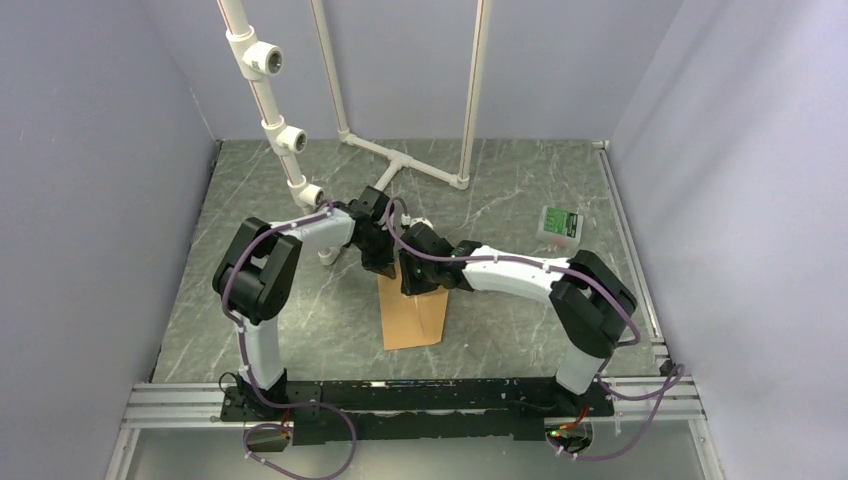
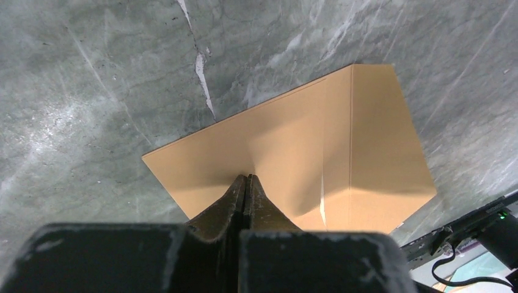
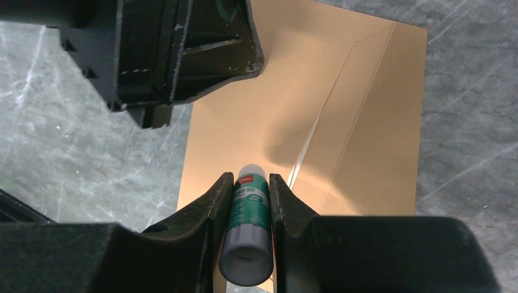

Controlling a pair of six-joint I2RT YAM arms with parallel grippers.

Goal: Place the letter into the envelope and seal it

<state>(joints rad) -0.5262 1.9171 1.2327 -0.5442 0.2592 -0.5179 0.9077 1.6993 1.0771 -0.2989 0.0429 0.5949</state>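
Sealing appears to be the step in hand; items are listed by size.

Table (image 1: 500, 190): grey-green marbled top, carrying everything below.

Envelope (image 1: 412, 318): kraft brown, lying flat at the middle of the table between the two arms. Slanting flap creases cross its face. Whether the flap is already stuck down cannot be told.

Left gripper (image 2: 245, 178): jaws fully closed on nothing, tips together and pressing on the envelope's face, where the paper dimples slightly. Advice: pin firmly, so the paper does not skate under the glue.

Right gripper (image 3: 250, 183): clamped around the glue stick (image 3: 247, 223), poised over the envelope.

Glue stick: green label, far end aimed down at the paper beside a crease. Whether it is capped cannot be told. Advice: stroke lightly along the flap edge, moving away from the pinning tips.

Letter: not visible in any view, probably already inside the envelope.
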